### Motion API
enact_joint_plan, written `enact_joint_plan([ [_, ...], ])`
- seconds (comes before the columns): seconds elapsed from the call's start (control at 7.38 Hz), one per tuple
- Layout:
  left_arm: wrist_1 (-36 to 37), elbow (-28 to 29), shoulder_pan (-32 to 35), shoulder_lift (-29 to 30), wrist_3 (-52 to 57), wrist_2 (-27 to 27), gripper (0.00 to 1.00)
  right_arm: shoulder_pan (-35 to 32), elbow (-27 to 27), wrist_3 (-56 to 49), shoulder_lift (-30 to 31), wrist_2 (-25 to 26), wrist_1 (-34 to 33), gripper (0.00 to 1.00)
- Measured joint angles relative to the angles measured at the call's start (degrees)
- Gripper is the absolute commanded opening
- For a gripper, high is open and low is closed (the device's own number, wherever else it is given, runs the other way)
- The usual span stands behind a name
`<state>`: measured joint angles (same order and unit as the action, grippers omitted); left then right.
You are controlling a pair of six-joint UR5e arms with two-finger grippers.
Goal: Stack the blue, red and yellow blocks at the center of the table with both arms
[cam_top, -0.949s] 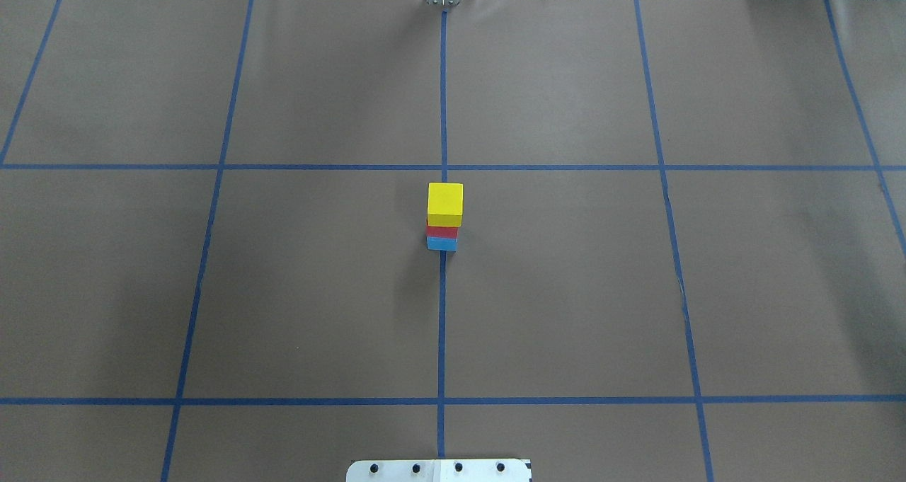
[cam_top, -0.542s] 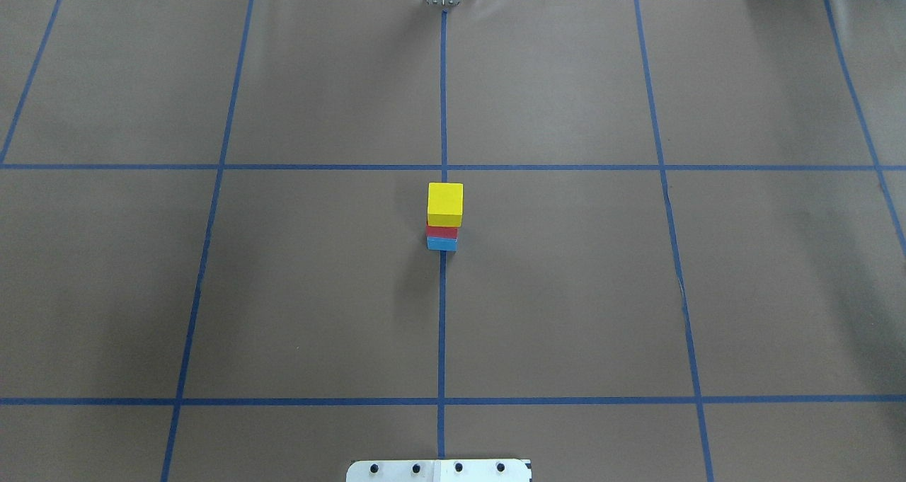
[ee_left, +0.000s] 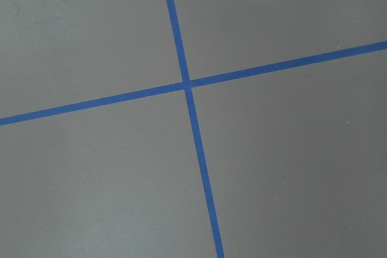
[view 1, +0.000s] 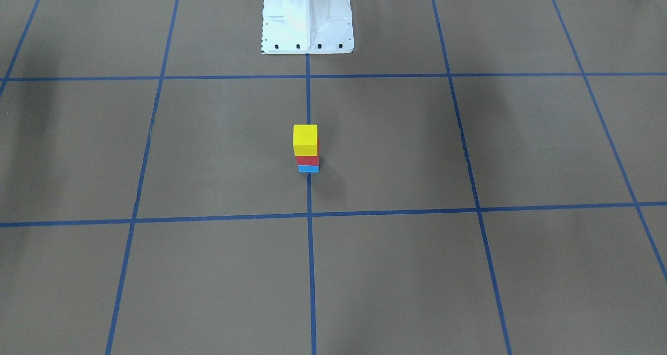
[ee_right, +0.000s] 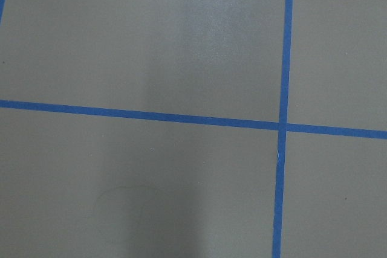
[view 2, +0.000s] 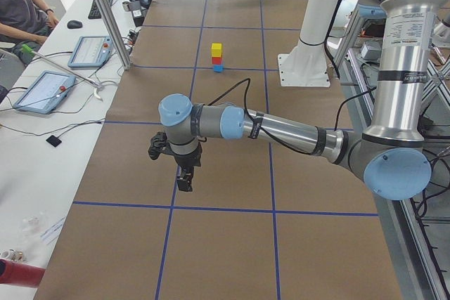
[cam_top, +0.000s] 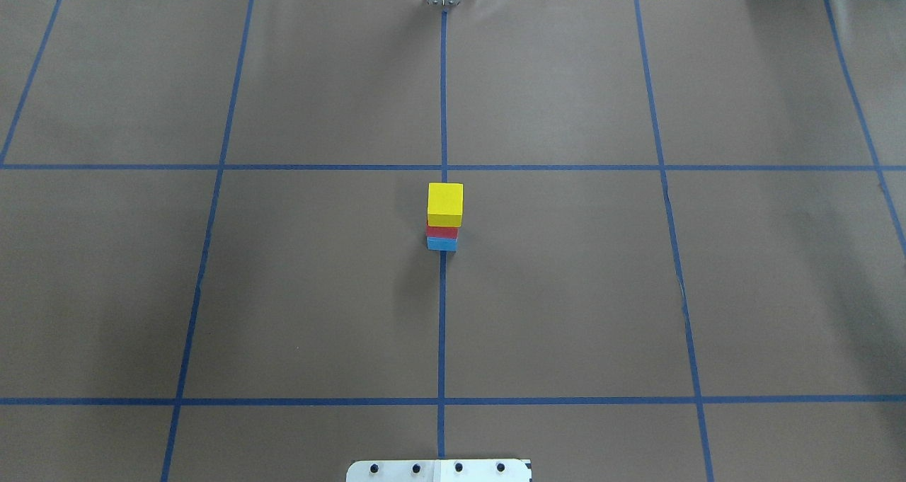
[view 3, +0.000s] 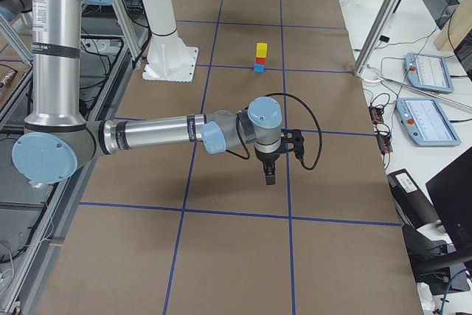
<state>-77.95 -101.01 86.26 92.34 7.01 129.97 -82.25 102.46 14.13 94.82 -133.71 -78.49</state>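
Observation:
A yellow block (cam_top: 445, 200) sits on a red block (cam_top: 442, 232), which sits on a blue block (cam_top: 441, 244), as one upright stack on the centre tape line. The stack also shows in the front view, with the yellow block (view 1: 305, 138) on top. No gripper shows in the overhead or front views. My left gripper (view 2: 184, 180) hangs over the table far from the stack, seen only in the exterior left view. My right gripper (view 3: 268, 175) shows in the exterior right view and at the top edge of the exterior left view. I cannot tell whether either is open or shut. Both wrist views show only brown paper and blue tape.
The robot's white base plate (view 1: 307, 21) stands at the table's near edge, behind the stack. Blue tape lines (cam_top: 442, 167) grid the brown paper. An operators' desk with tablets (view 2: 42, 89) and a seated person (view 2: 21, 5) lies beyond the table's far edge.

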Motion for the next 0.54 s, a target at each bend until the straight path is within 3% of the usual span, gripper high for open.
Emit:
enact_joint_plan([
  [0.54,-0.35,0.06,-0.08,0.50,0.02,0.17,1.00,1.25,-0.02,-1.63,0.00,-0.35,-0.87,1.00],
])
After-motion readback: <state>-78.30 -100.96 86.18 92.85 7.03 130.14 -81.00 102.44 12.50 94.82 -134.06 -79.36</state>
